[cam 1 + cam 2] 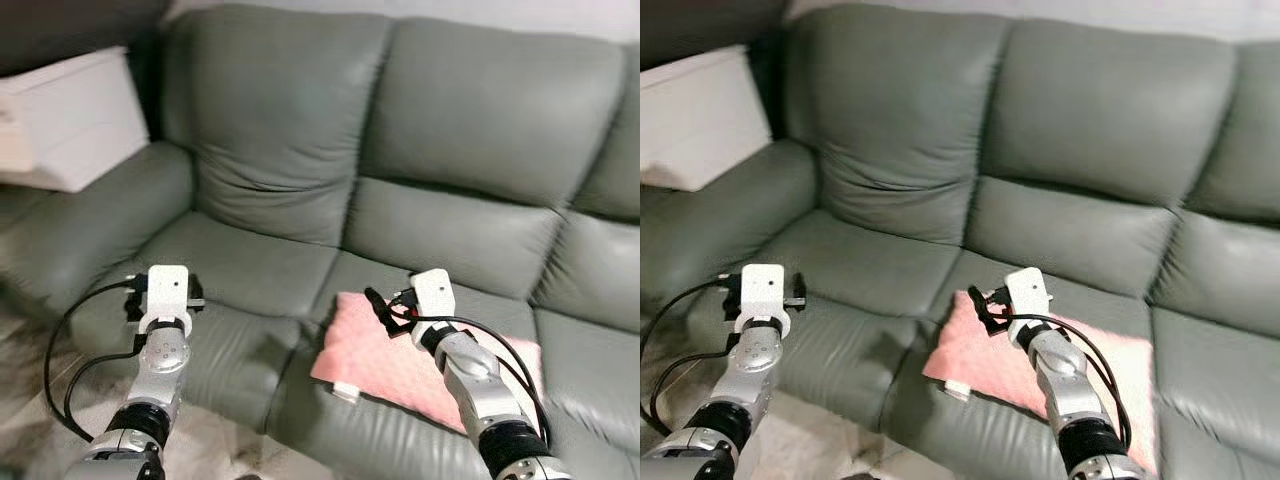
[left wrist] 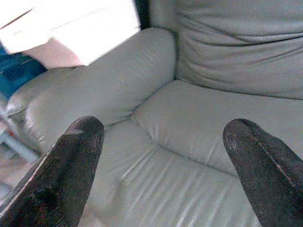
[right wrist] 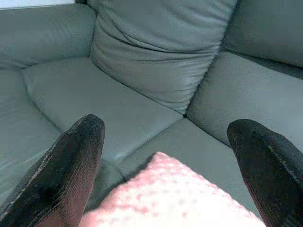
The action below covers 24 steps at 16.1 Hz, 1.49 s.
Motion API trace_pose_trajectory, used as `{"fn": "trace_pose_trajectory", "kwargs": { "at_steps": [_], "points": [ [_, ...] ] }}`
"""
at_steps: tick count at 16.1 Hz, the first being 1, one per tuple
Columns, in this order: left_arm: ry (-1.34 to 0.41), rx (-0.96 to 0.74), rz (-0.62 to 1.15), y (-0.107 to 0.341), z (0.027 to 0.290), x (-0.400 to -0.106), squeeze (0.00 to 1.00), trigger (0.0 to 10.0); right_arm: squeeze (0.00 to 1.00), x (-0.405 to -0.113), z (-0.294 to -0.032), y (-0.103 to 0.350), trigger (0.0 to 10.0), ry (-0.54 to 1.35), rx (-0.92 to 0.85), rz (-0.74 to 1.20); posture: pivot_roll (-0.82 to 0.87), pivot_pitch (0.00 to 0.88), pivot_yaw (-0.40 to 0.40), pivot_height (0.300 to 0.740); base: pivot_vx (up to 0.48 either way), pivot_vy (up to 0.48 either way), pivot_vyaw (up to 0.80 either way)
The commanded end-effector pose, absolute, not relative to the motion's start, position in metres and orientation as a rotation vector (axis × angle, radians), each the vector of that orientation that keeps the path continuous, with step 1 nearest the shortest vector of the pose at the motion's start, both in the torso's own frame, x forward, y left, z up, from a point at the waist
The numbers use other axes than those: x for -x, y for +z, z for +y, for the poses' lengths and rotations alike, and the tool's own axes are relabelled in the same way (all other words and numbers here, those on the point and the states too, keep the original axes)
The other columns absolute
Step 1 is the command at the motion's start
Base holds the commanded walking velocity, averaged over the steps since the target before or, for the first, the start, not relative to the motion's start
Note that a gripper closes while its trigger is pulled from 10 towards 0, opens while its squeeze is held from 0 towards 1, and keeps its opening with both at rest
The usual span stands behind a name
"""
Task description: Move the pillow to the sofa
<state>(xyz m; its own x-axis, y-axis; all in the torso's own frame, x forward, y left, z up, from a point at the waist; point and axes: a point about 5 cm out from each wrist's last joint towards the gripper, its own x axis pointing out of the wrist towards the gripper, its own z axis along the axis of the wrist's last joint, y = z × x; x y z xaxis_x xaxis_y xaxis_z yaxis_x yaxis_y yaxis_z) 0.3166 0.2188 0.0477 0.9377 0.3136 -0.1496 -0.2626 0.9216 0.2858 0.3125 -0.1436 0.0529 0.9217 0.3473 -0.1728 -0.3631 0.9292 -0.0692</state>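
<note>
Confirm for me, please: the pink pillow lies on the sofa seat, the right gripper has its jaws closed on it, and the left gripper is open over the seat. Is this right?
Not quite. The right gripper is open, its jaws standing wide apart above the pink pillow and not gripping it, as the right wrist view shows. The rest holds: the pillow lies on the sofa seat, and the left gripper is open over the seat.

You had a grey-green leather sofa (image 1: 420,170) before you, its cushions creased; a white box (image 1: 70,120) sat on its left armrest; pale patterned floor (image 1: 30,420) lay below.
</note>
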Motion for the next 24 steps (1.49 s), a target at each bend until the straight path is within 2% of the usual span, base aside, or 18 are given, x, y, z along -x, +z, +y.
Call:
{"fn": "trace_pose_trajectory", "kwargs": {
  "at_steps": [1, 2, 3, 8, 11, 12, 18, 21, 24],
  "points": [
    [0.303, -0.267, 0.197, 0.051, 0.223, -0.318, 0.00, 10.0, 0.00, -0.314, -0.137, 0.053, 10.0, 0.374, 0.089, 0.153, -0.11, 0.000, 0.046, 0.740, 0.000, 0.000, 0.80],
    [0.304, -0.268, 0.202, 0.050, 0.224, -0.317, 0.00, 10.0, 0.00, -0.314, -0.136, 0.054, 10.0, 0.375, 0.088, 0.152, -0.11, 0.000, 0.047, 0.740, 0.000, 0.000, 0.80],
    [0.228, -0.241, 0.208, 0.048, 0.222, -0.315, 0.00, 10.0, 0.00, -0.314, -0.132, 0.055, 10.0, 0.383, 0.080, 0.144, -0.11, 0.000, 0.047, 0.740, 0.000, 0.000, 0.80],
    [0.189, -0.204, 0.217, 0.042, 0.218, -0.310, 0.00, 10.0, 0.00, -0.314, -0.128, 0.056, 10.0, 0.395, 0.071, 0.134, -0.11, 0.000, 0.055, 0.740, 0.000, 0.000, 0.73],
    [0.233, -0.235, 0.195, 0.044, 0.216, -0.308, 0.00, 10.0, 0.00, -0.314, -0.132, 0.056, 10.0, 0.379, 0.043, 0.131, -0.09, 0.000, 0.040, 0.740, 0.000, 0.000, 0.00],
    [0.167, -0.203, 0.167, 0.047, 0.214, -0.308, 0.00, 10.0, 0.00, -0.314, -0.129, 0.056, 10.0, 0.400, 0.046, 0.132, -0.07, 0.000, 0.022, 0.740, 0.000, 0.000, 0.00],
    [0.246, -0.200, 0.178, 0.039, 0.225, -0.291, 0.00, 10.0, 0.00, -0.321, -0.103, 0.063, 10.0, 0.494, 0.069, 0.114, -0.02, 0.000, -0.013, 0.740, 0.000, 0.000, 0.00],
    [0.239, -0.188, 0.176, 0.042, 0.224, -0.293, 0.00, 10.0, 0.00, -0.321, -0.099, 0.064, 10.0, 0.507, 0.086, 0.112, -0.03, 0.000, -0.006, 0.740, 0.000, 0.000, 0.68],
    [0.211, -0.185, 0.172, 0.045, 0.219, -0.298, 0.00, 10.0, 0.00, -0.321, -0.104, 0.063, 10.0, 0.478, 0.078, 0.110, -0.05, 0.000, 0.009, 0.740, 0.000, 0.000, 0.00]
  ]
}}
